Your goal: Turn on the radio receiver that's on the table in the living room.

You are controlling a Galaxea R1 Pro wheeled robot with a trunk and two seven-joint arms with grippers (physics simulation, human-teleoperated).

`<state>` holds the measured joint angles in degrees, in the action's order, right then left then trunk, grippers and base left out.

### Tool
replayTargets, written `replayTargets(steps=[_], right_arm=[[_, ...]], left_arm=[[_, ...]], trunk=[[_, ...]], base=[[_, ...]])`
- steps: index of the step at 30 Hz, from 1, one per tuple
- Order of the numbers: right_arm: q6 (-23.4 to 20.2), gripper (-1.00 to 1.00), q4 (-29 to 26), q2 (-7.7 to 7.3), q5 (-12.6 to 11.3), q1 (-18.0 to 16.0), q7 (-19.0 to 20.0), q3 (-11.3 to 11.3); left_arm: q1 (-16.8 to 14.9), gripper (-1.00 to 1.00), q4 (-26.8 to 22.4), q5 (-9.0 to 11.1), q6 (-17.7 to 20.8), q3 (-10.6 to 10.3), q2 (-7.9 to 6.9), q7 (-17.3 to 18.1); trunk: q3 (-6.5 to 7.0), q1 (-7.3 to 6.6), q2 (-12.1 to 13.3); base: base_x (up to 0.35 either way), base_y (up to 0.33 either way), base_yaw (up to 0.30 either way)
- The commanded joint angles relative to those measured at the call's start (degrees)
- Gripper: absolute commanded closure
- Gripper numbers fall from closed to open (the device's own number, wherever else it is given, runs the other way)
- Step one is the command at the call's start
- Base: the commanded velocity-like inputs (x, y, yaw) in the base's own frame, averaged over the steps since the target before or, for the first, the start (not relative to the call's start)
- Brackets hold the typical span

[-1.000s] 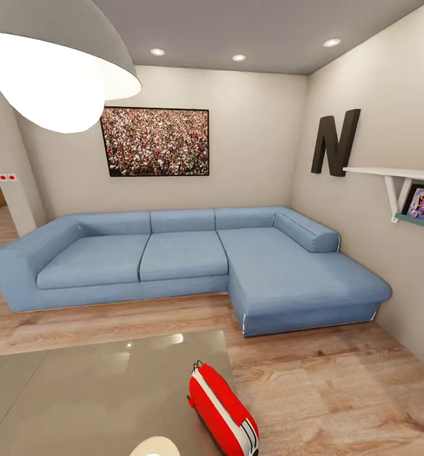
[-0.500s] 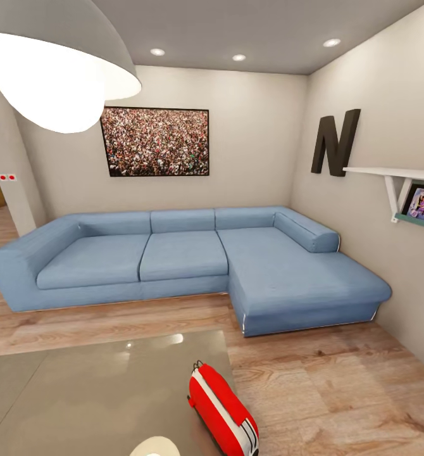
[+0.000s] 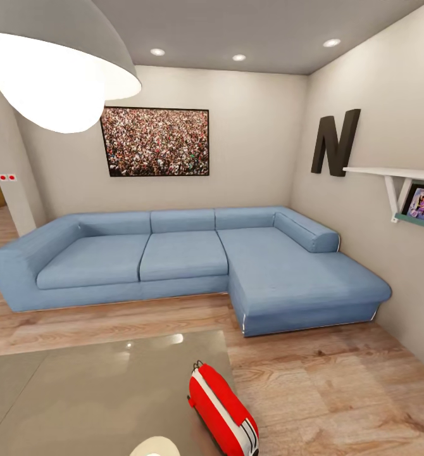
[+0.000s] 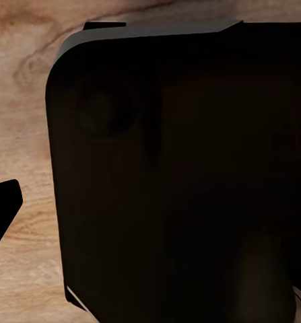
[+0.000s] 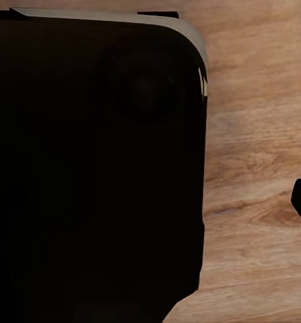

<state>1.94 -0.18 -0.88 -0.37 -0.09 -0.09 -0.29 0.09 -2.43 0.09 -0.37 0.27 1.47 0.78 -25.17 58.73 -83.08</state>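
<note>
Head view puts you in the living room: the radio receiver [image 3: 223, 408] sits untouched at the table [image 3: 79, 392] edge. Reaching and switching remain. You cannot tell either gripper's opening.

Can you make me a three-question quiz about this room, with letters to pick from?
1. Where is the radio receiver?
A. on the sofa
B. on the table, near its right edge
C. on the wall shelf

2. What colour is the sofa?
A. blue
B. green
C. brown

3. How does the radio receiver stand?
A. lying on its side
B. hanging from the wall
C. upright, handle on top

Answers:
1. B: the red box sits on the glossy grey table, close to the edge by the wood floor.
2. A: its cushions and arms are all light blue.
3. C: its small handle points up at the top.
</note>
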Motion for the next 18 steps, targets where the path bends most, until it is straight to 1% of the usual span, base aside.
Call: replayTargets(steps=[1,18], right_arm=[[-0.01,-1.00,0.00,0.06,-0.05,0.00,0.00,-0.04],[-0.01,-1.00,0.00,0.26,-0.25,0.00,0.00,-0.06]], left_arm=[[0.00,-1.00,0.02,0.00,0.00,0.06,0.01,0.01],[0.00,-1.00,0.06,0.00,0.02,0.04,0.02,0.01]], trunk=[[0.00,0.00,0.00],[3.05,-3.73,6.82]], base=[[0.000,0.000,0.000],[0.000,0.000,0.000]])
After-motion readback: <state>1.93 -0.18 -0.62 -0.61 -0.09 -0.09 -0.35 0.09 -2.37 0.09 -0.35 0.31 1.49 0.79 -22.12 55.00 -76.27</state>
